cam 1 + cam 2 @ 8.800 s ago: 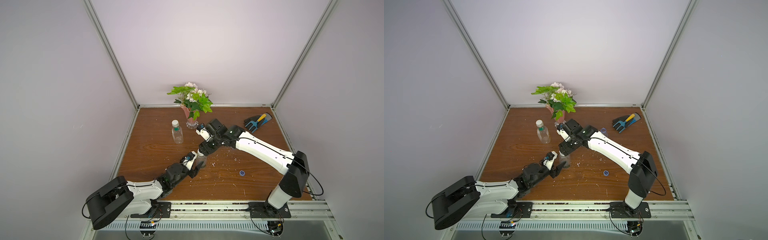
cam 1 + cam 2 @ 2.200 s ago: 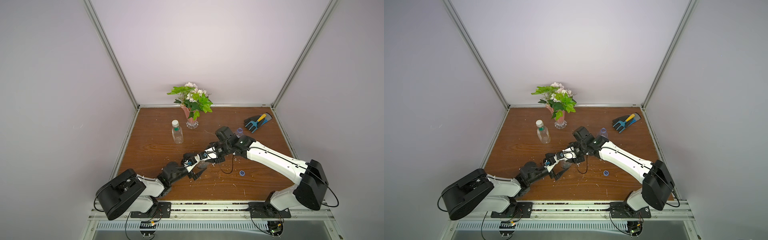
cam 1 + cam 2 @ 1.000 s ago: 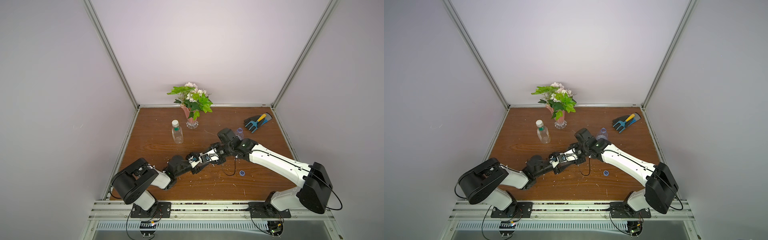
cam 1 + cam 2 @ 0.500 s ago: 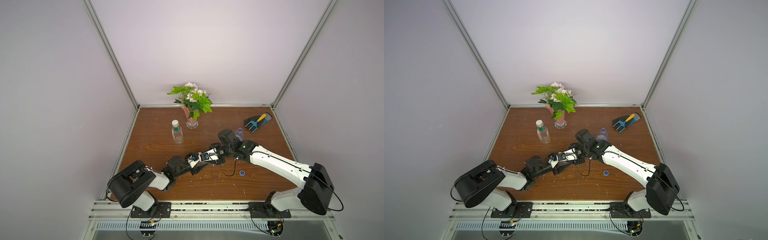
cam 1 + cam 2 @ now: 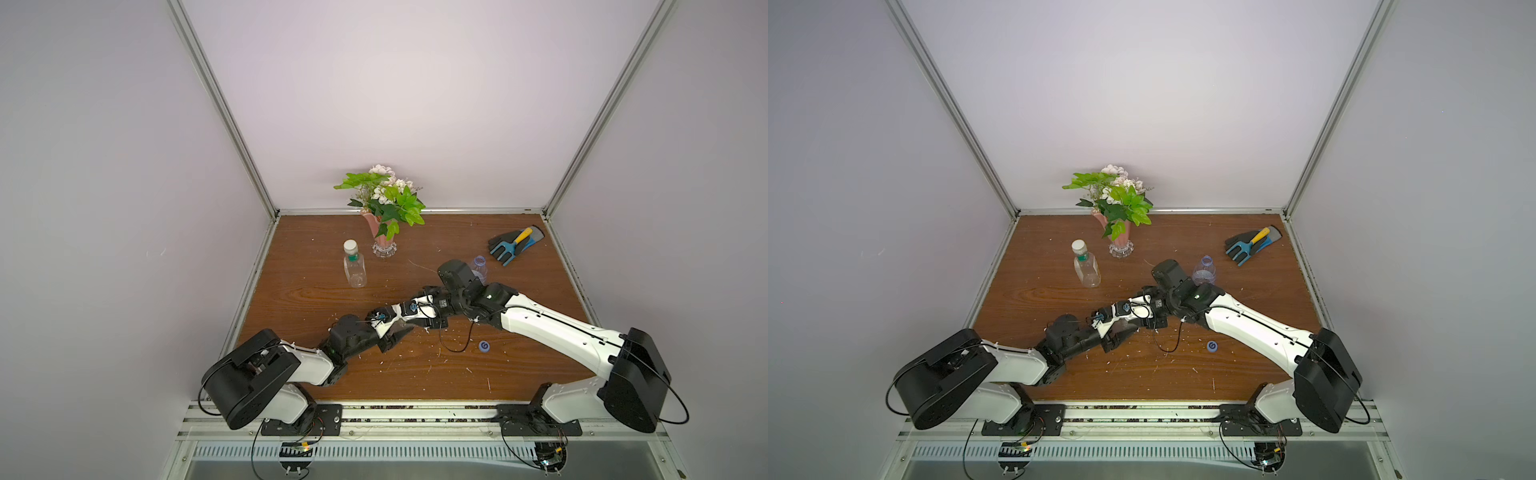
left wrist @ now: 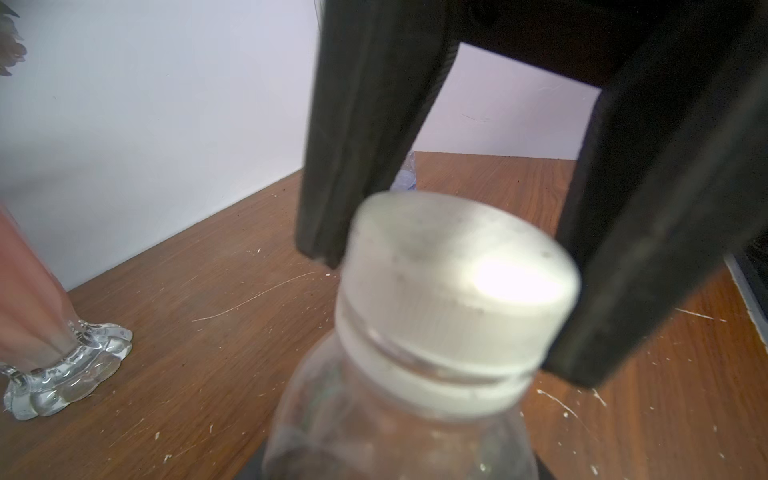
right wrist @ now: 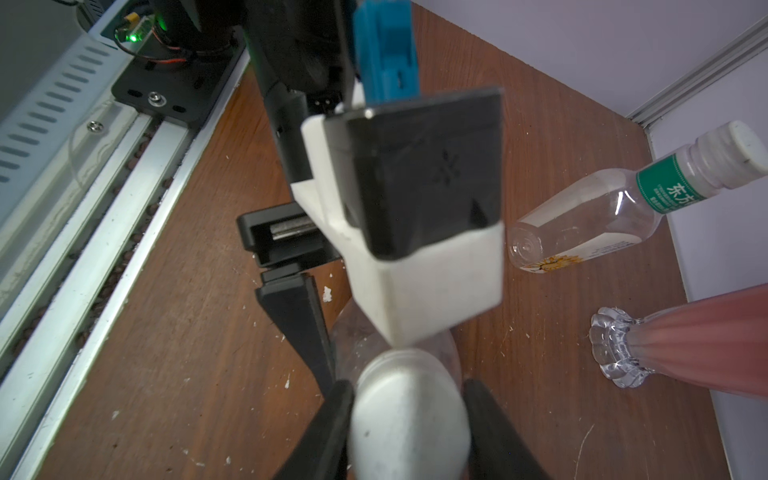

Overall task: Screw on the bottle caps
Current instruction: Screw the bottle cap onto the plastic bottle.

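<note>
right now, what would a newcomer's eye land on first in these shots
Over the middle of the wooden table, the left arm and right arm meet, the right end effector pinching a white cap atop a clear bottle. At the back wall stands a pink vase of leafy flowers. A blue cap lies loose in front of the right arm.

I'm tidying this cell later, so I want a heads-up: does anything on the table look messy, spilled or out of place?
Yes: small white flecks are scattered over the brown wooden tabletop, like spilled crumbs or shavings. A blue screw cap also lies loose among them, off any bottle.
</note>
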Robot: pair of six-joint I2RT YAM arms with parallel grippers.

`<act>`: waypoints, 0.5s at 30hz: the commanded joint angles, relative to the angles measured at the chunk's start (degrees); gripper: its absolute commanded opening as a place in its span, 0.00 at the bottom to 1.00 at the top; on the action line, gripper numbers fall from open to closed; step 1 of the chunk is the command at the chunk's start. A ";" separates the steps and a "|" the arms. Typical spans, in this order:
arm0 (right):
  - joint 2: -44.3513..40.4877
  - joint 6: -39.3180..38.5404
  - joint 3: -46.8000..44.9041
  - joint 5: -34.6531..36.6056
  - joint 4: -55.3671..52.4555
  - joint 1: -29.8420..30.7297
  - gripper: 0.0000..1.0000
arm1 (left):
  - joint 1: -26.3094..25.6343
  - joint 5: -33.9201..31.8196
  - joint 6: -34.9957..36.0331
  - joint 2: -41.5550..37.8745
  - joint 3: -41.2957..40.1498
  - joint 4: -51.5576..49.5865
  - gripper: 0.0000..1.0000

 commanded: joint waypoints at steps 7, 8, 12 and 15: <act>0.81 11.85 -0.09 3.93 -5.70 0.31 0.04 | 0.52 -8.74 -5.50 -3.39 0.52 5.09 0.20; 0.96 13.05 0.11 4.06 -5.54 0.39 0.04 | 0.42 -9.33 -5.50 -3.64 0.48 5.16 0.20; 1.62 18.54 0.54 4.24 -4.32 0.50 0.02 | 0.28 -11.50 -5.20 -4.17 0.30 5.09 0.19; 2.37 22.78 1.51 4.24 -4.23 0.76 0.00 | 0.20 -12.67 -5.19 -4.67 0.14 5.07 0.19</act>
